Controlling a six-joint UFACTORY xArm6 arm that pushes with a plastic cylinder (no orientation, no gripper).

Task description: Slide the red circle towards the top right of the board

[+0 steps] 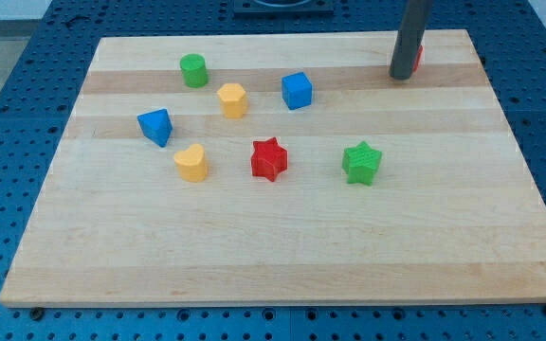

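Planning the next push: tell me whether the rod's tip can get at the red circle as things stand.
Probably yes: my tip already stands right against the red block near the board's top right; the rod hides most of it, and no other block is close.

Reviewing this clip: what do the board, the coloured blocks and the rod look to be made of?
Board: pale wood with a smooth finish; grain and plank bands show. Blocks, e.g. the red star and green star: probably matte plastic, given the flat, saturated colour. Rod above my tip: dark and smooth, metal or plastic, unclear. Red circle: mostly hidden behind it.

The counter (282, 246) was pale, smooth wood with visible grain; the green star (361, 162) looked like ridged plastic.
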